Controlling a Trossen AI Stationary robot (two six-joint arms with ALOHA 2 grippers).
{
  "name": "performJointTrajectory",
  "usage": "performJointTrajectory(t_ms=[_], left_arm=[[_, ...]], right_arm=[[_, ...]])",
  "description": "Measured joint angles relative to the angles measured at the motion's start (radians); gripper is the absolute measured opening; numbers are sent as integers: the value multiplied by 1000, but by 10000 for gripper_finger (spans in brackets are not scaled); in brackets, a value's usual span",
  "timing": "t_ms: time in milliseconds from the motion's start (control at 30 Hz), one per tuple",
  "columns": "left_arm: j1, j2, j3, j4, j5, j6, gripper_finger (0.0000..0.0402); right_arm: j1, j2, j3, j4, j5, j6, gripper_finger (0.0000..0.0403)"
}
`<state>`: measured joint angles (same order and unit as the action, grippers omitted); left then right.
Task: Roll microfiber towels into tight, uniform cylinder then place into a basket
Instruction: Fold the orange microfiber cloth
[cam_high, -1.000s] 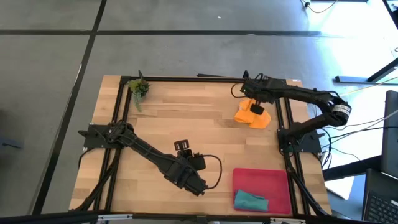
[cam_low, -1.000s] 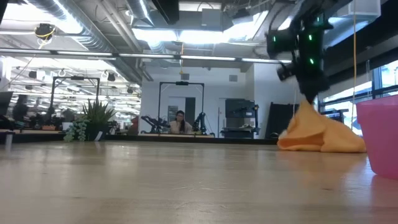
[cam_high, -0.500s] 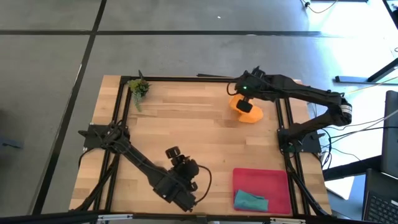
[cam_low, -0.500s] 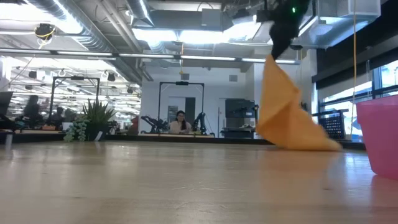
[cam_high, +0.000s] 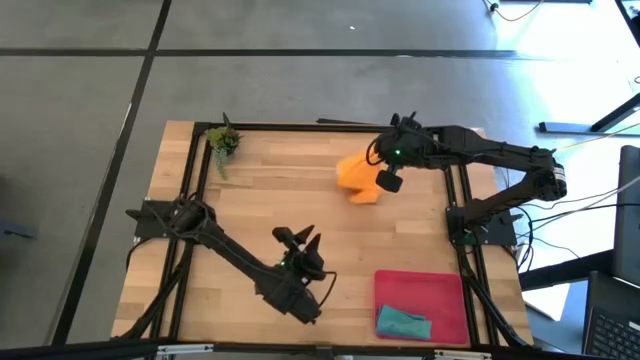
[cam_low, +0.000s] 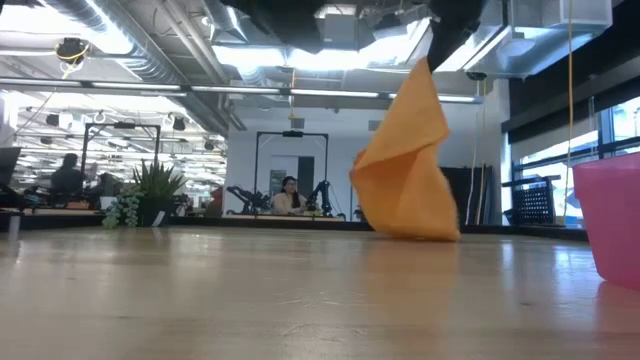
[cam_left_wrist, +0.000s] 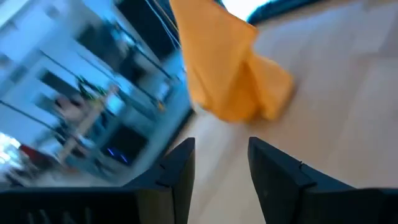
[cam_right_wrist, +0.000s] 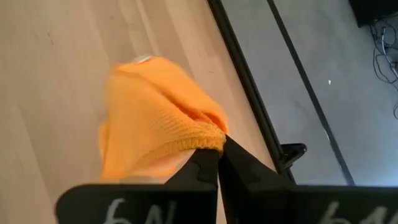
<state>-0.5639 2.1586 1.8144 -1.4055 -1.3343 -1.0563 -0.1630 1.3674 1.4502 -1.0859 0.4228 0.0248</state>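
Note:
The orange microfiber towel (cam_high: 357, 177) hangs from my right gripper (cam_high: 384, 181), which is shut on it above the far middle of the table. The towel's lower end rests on the wood (cam_low: 412, 230). My left gripper (cam_high: 300, 239) is open near the table's middle front and points toward the orange towel (cam_left_wrist: 224, 68) with nothing between its fingers (cam_left_wrist: 180, 171). The teal towel (cam_high: 403, 322) lies bunched in the near part of the red-pink basket (cam_high: 420, 288) at the near right. My right gripper pinches the orange towel's hemmed edge (cam_right_wrist: 200, 142) between its two fingertips, where the cloth bunches into a fold. The fingers come slanting down from above. The towel hangs slack below them in a cone, its top (cam_low: 428, 70) lifted and its lower end on the table.
A small green plant sprig (cam_high: 224, 142) lies at the far left corner. The black frame rails (cam_high: 462, 200) run along the table's sides. The basket's pink wall (cam_low: 612, 215) stands at the right in the low view. Bare wood lies between the two grippers.
My right gripper has risen and gone toward the table's left, staying shut. The orange towel has been drawn up from a low heap into a hanging cone, its lower end sliding left along the table. My left gripper has tipped toward level, now pointing at the towel.

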Motion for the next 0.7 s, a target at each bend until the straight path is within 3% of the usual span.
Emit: performJointTrajectory(t_ms=[167,400,567,700], left_arm=[[56,0,-108,251,-38,238,140],[126,0,-213,745,3,736,140],[168,0,-243,1017,175,1023,140],[203,0,-249,1168,284,1159,140]], right_arm=[[14,0,0,0,0,5,1],[14,0,0,1,0,29,2],[9,0,0,5,-21,101,3],[-4,0,0,5,-92,172,4]])
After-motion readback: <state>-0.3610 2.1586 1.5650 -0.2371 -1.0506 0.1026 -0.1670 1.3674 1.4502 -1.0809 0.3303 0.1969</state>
